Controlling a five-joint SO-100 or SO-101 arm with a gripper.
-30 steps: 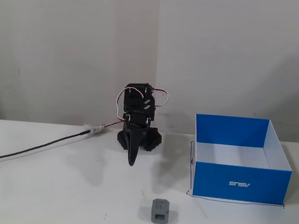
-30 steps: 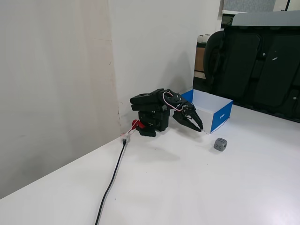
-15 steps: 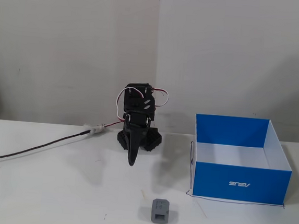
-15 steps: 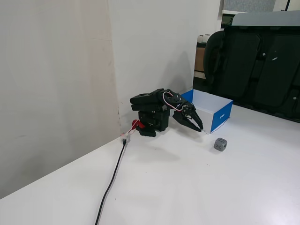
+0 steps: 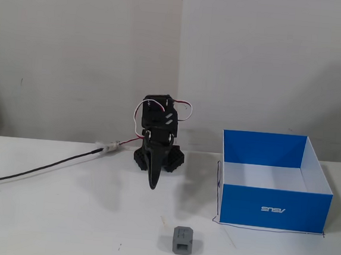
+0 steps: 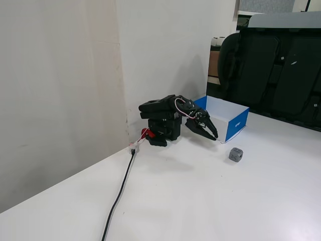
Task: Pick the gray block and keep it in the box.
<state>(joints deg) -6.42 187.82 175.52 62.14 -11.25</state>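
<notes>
1. The black arm (image 5: pixel 156 139) sits folded low at the back of the white tabletop (image 5: pixel 61 213), close to the wall, with red and white wires looping over its upper joint.
2. The claw (image 6: pixel 212 135) points forward and down, its tips above the tabletop; in the angled fixed view its two fingers stand slightly apart, with nothing between them.
3. The gray block (image 5: pixel 182 240) rests on the tabletop in front of the arm, well apart from the claw and untouched; its darker recessed face turns toward the camera in the frontal fixed view.
4. The box (image 5: pixel 274 208) stands to the right of the arm in the frontal fixed view, blue outside, white floor, no lid, small white logo on its near wall. The block lies outside it, near its front left corner.
5. A black cable (image 6: pixel 118 196) runs from the arm's base across the tabletop.
</notes>
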